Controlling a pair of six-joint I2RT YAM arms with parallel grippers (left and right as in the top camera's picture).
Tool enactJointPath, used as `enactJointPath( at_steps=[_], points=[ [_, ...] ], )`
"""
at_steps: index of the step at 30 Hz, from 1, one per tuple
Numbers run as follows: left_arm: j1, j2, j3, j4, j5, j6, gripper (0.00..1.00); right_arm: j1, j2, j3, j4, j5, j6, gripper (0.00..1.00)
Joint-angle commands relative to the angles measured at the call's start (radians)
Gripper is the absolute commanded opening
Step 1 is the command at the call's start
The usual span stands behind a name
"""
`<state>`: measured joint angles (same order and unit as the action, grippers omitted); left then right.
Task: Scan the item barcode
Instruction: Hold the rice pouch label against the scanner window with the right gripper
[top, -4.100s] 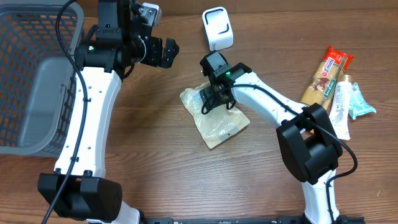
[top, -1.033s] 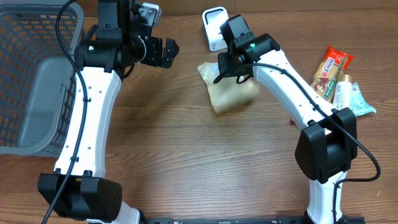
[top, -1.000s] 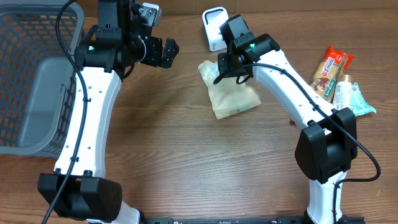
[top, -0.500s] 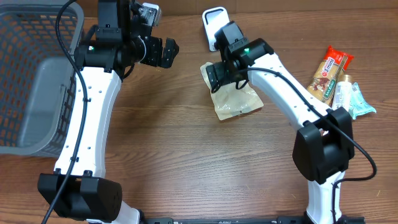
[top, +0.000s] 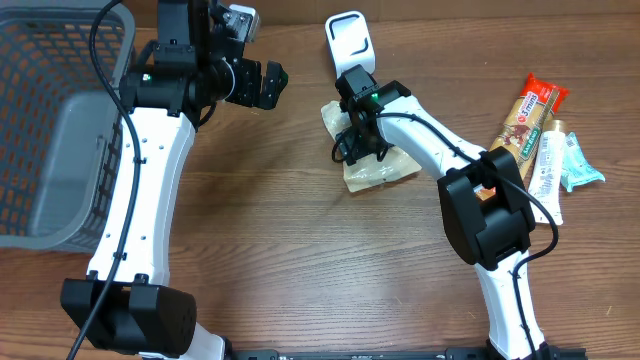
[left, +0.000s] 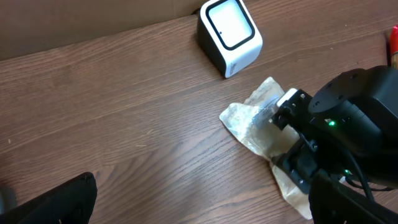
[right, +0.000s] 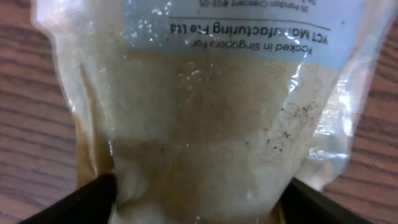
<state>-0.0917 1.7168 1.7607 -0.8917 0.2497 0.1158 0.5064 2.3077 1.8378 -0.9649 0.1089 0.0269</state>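
Wooden table (top: 300, 250): the left gripper (top: 262, 84) hangs open, nothing between its jaws. The right gripper (top: 355, 145) has jaws spread astride the pouch (top: 385, 170) lying flat beneath them, with the scanner (top: 349, 40) just beyond. Likely the pickup; next, close, lift, show it to the scanner.

The left gripper (top: 262, 85) hangs high at left, fingers spread wide (both tips barely in its wrist view); the right gripper (top: 352, 148) points down at centre, jaws apart.
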Motion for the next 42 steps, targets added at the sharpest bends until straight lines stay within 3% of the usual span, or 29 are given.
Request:
enactJointPath(
  at_steps=[1, 8, 9, 16, 23, 29, 38, 42],
  points=[
    [-0.007, -0.015, 0.009, 0.002, 0.002, 0.019, 1.00, 0.008, 0.024, -0.037, 0.003, 0.036, -0.001, 0.60],
    [-0.007, -0.015, 0.009, 0.002, 0.002, 0.019, 1.00, 0.010, 0.023, -0.033, 0.010, 0.026, -0.001, 0.25],
    [-0.007, -0.015, 0.009, 0.002, 0.002, 0.019, 1.00, 0.010, 0.023, -0.013, -0.005, 0.025, -0.001, 0.17],
    [-0.007, -0.015, 0.009, 0.002, 0.002, 0.019, 1.00, 0.008, -0.007, 0.171, -0.136, 0.025, 0.006, 0.04],
    [-0.007, -0.015, 0.009, 0.002, 0.002, 0.019, 1.00, 0.006, -0.084, 0.367, -0.184, 0.063, 0.006, 0.04],
    [-0.007, -0.015, 0.009, 0.002, 0.002, 0.019, 1.00, -0.002, -0.088, 0.378, -0.017, 0.183, 0.002, 0.04],
    [-0.007, -0.015, 0.009, 0.002, 0.002, 0.019, 1.00, -0.017, -0.072, 0.367, 0.139, 0.172, -0.003, 0.04],
    [-0.007, -0.015, 0.009, 0.002, 0.002, 0.019, 1.00, -0.026, -0.062, 0.319, 0.322, 0.100, -0.001, 0.04]
  ],
)
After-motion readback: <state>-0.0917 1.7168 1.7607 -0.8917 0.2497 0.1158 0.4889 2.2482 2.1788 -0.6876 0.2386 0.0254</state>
